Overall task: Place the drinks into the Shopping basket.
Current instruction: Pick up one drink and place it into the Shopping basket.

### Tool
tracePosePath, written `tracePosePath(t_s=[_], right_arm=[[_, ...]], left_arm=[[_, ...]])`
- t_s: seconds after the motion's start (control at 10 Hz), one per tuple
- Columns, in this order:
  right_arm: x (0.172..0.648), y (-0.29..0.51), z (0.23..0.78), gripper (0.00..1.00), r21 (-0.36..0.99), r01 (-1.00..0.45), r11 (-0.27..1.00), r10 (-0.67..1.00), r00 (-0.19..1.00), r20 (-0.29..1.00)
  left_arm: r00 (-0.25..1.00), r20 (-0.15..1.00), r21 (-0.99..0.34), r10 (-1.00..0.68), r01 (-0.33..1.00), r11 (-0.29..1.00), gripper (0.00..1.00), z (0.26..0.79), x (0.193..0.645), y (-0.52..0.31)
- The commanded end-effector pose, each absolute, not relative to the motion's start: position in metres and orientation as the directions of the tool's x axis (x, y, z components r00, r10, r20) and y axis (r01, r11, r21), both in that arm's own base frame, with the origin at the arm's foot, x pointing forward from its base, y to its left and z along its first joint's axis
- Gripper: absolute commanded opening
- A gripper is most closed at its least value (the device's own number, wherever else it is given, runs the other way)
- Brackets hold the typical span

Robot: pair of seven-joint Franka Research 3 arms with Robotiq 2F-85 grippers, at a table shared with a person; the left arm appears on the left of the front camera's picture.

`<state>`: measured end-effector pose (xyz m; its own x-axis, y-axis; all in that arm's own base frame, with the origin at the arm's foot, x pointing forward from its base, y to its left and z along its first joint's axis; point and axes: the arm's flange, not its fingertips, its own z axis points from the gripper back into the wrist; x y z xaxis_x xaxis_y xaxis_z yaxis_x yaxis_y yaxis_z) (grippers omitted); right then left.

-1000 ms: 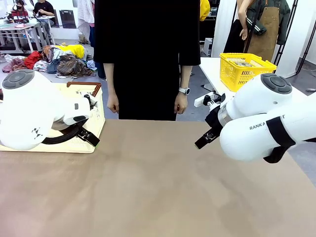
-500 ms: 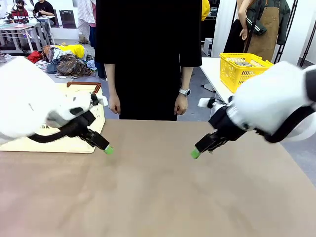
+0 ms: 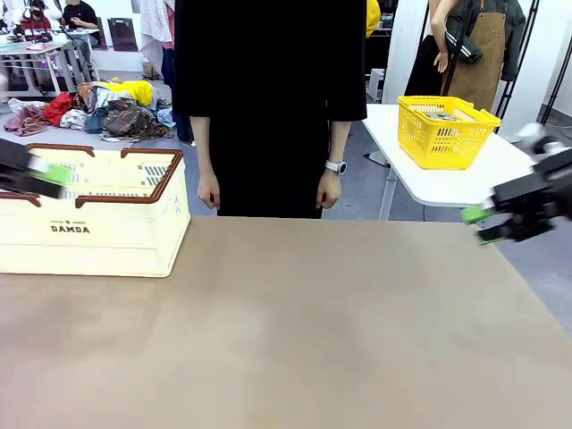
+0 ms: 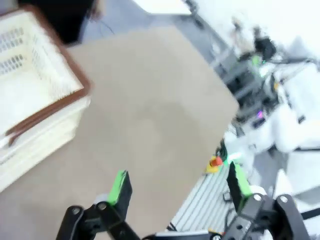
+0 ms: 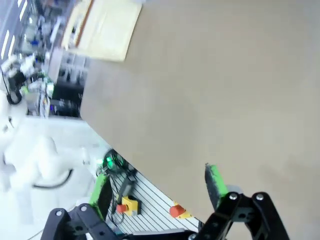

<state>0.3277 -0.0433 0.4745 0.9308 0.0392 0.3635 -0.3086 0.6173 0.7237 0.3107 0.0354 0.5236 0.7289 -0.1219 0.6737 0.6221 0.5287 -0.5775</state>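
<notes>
Bench: brown bench (image 3: 295,331), plain across the middle; a person (image 3: 268,89) in black stands at its far edge.
Room behind: yellow basket (image 3: 444,134) on a white table (image 3: 420,179) at the right, clothes (image 3: 116,112) heaped on the floor at the left.
Person: the hand with the watch (image 3: 327,188) and the other hand (image 3: 206,189) hang at the sides. Both seem empty, and neither is over the bench.
Basket: the cream basket (image 3: 116,241) sits at the left end of the bench. Its long side, with the print, is turned to the robot's side. What lies inside I cannot tell.
Cans: I cannot tell where they are from these views.
Left jaws: wide apart, nothing between the green pads (image 4: 120,187). In the front view one blurred pad (image 3: 54,172) lies over the left part of the basket's rim. Whether it is above the rim or in front of it I cannot tell.
Right jaws: also wide apart, nothing between their pads (image 5: 215,182). In the front view they hang off the right side of the bench, well apart from the basket.
Key relation: the basket is just beside the left jaws, and the whole bench is between it and the right jaws.
Nearer arm: the left one, clearly, for any drop into the basket.
Next move, as I judge: a can must first come within reach. From the right side it would have to cross the bench along its length.
</notes>
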Motion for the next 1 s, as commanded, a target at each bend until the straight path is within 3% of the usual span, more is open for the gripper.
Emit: tracePosePath(t_s=[0.0, 0.4, 0.8, 0.9], right_arm=[[0.285, -0.104, 0.491, 1.00, 0.784, -0.235, 0.575, -0.169, 0.903, 0.395], [0.221, -0.196, 0.489, 1.00, 0.881, -0.074, 0.467, -0.468, 0.825, 0.317], [0.212, -0.223, 0.475, 1.00, 0.905, -0.022, 0.425, -0.548, 0.789, 0.277], [0.202, -0.227, 0.478, 1.00, 0.892, -0.028, 0.451, -0.529, 0.797, 0.292]], left_arm=[[0.683, 0.729, -0.584, 0.053, 0.578, 0.570, 1.00, 0.506, 0.247, 0.113], [0.634, 0.701, -0.675, 0.326, 0.443, 0.590, 1.00, 0.465, 0.184, 0.191], [0.601, 0.698, -0.692, 0.390, 0.424, 0.584, 1.00, 0.464, 0.188, 0.191], [0.620, 0.673, -0.717, 0.405, 0.411, 0.563, 1.00, 0.483, 0.189, 0.243]])
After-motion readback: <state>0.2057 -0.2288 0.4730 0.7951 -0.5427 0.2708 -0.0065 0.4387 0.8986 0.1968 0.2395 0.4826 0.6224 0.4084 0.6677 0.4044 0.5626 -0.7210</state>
